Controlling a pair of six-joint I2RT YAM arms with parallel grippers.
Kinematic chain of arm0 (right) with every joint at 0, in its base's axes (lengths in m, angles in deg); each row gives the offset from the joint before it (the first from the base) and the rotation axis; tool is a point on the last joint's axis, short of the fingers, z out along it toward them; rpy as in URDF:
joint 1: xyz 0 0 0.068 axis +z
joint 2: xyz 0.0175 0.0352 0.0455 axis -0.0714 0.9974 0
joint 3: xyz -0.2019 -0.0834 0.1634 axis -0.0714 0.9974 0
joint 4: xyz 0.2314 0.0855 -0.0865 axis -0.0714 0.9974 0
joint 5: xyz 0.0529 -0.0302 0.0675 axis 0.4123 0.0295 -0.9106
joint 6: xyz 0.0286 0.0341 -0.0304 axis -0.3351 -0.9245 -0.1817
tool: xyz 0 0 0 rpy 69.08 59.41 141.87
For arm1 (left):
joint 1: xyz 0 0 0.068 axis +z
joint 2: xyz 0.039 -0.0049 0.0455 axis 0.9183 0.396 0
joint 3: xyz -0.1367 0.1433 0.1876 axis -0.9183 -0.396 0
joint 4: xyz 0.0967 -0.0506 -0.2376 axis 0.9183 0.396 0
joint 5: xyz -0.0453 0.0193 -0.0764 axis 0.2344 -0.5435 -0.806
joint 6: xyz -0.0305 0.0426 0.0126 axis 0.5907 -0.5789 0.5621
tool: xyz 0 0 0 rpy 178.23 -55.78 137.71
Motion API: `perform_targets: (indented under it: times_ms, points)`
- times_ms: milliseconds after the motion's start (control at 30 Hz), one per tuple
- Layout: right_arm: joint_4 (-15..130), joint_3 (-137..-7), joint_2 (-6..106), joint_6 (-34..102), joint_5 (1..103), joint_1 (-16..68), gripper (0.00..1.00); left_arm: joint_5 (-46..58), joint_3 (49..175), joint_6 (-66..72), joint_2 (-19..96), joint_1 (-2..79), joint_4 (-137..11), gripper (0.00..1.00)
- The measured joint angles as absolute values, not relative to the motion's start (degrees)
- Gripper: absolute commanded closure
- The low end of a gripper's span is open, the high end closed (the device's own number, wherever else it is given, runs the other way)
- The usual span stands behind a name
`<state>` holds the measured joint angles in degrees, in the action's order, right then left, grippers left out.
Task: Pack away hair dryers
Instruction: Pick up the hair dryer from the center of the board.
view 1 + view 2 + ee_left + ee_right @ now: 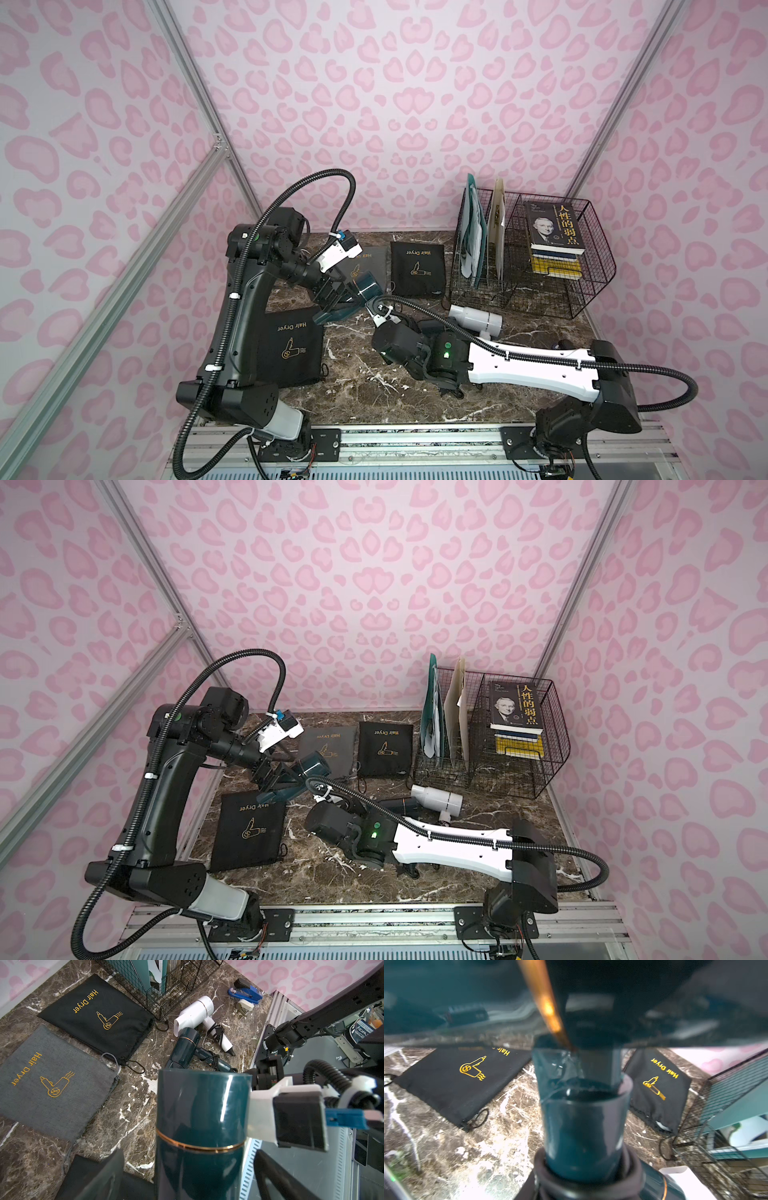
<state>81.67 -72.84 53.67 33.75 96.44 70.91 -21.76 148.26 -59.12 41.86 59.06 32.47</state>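
Teal dryer (199,1115) is up off the table (365,386), mid-scene, btwn the two arms. It has a glossy dark teal barrel w/ a thin gold ring round it. The handle runs from the barrel to the R gripper (369,302), which is closed part-way on it. The R wrist view shows the handle coming straight out of the gripper w/ a dark band round its base, but the fingers themselves aren't clear. L gripper (189,1153) is spread as wide as it goes. The barrel sits btwn its jaws w/ a sliver of gap each side, so no grip there as far as I can see.

Other teal dryer (182,1051) lies on the marble, black cord wound on its handle. White dryer (195,1012) is just beside it, nozzle at the teal barrel, cord wound likewise. In both top views the R arm crosses over the other teal dryer and hides most of it.

Grey pouch (54,1084) and black pouch (97,1018) lie flat side by side at the back, both printed "Hair Dryer". A second black pouch (291,349) lies nearer, by the L arm. Wire rack (598,266) stands back right w/ books (552,232) and folders (473,245). Blue stapler (245,991) and beige stapler (245,1006) lie beyond the white dryer.
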Motion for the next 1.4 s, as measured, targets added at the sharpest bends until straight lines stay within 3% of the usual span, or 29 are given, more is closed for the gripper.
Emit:
perform_targets:
  times_ms: [467, 867, 967, 1233, 1400]
  points:
    - [78.75, -72.31, 52.64, 36.62, 99.89, 71.89, 1.0, -22.44, 146.1, -60.68, 41.14, 58.53, 32.47, 0.01]
    - [77.74, -72.53, 53.03, 38.23, 102.01, 72.88, 1.0, -23.4, 145.66, -60.61, 41.6, 56.37, 32.49, 0.14]
    - [77.41, -72.53, 53.06, 38.43, 102.71, 73.01, 1.0, -24.03, 145.46, -60.65, 41.6, 56.17, 32.49, 0.22]
    - [77.83, -72.53, 53.19, 38.8, 102.91, 73.07, 1.0, -24.58, 143.41, -62.18, 40.61, 55.87, 32.47, 0.57]
    - [77.81, -72.53, 53.49, 38.82, 102.91, 73.27, 0.96, -23.79, 142.58, -62.18, 39.98, 55.65, 32.47, 0.97]
